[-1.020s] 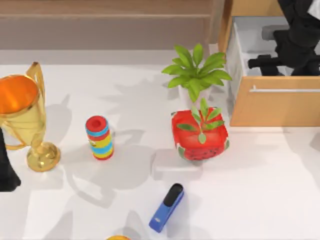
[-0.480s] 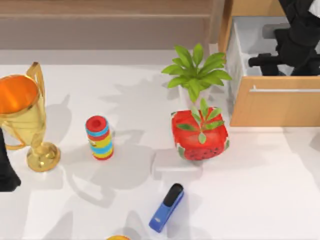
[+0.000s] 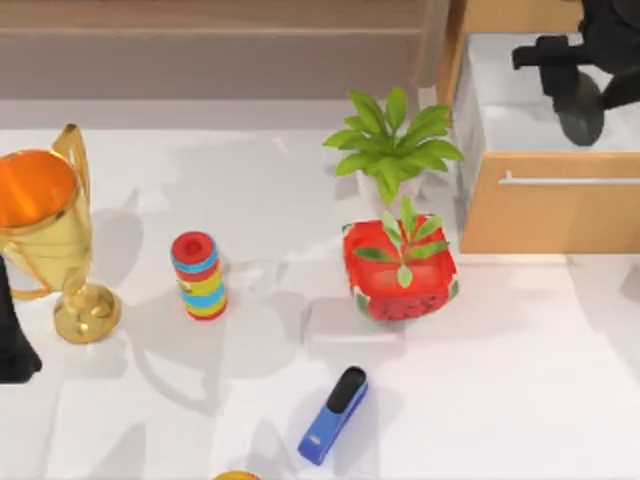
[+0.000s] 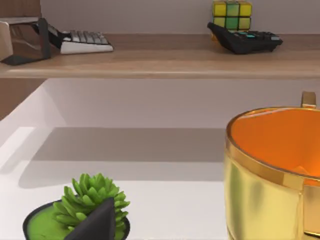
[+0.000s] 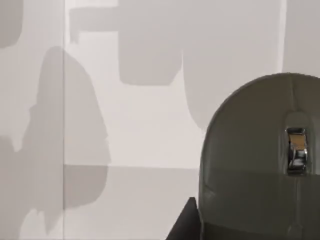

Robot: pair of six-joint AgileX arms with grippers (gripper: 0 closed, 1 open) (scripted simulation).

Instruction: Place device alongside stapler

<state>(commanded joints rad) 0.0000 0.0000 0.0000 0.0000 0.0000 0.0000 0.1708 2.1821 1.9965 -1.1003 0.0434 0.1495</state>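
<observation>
**Device held above the open drawer at far right**

Device (image 3: 581,108), a dark grey rounded oval, hangs over the pale interior of the wooden drawer (image 3: 545,215) at the far right of the scene, gripped by the right pincer (image 3: 585,75), whose black body reaches in from the top right corner of the top view. In the right wrist view the same device (image 5: 260,160) shows as a smooth grey dome with a small chrome wheel on its back, one black finger (image 5: 186,225) of the pincer pressed against its edge, and white drawer floor behind it.

The stapler (image 3: 334,415), blue with a black far end, lies flat on the white surface (image 3: 520,380) near the front, centre of the scene, angled so that its black end points far and slightly right. It is well apart from the device.

Between them stand a red pot with a green sprig (image 3: 401,272) and, just beyond it, a leafy plant in a white pot (image 3: 392,145). A striped cylinder (image 3: 198,275) stands upright left of centre, and a gold trophy cup (image 3: 45,235) stands at the far left.

The left arm is parked at the left edge of the surface, beside the trophy; I cannot tell whether the left pincer (image 4: 95,225) is wide or narrow. Its wrist view takes in the trophy's orange bowl, a small succulent (image 4: 90,202), and a shelf (image 4: 150,62) with a keyboard, a calculator and a puzzle cube.
</observation>
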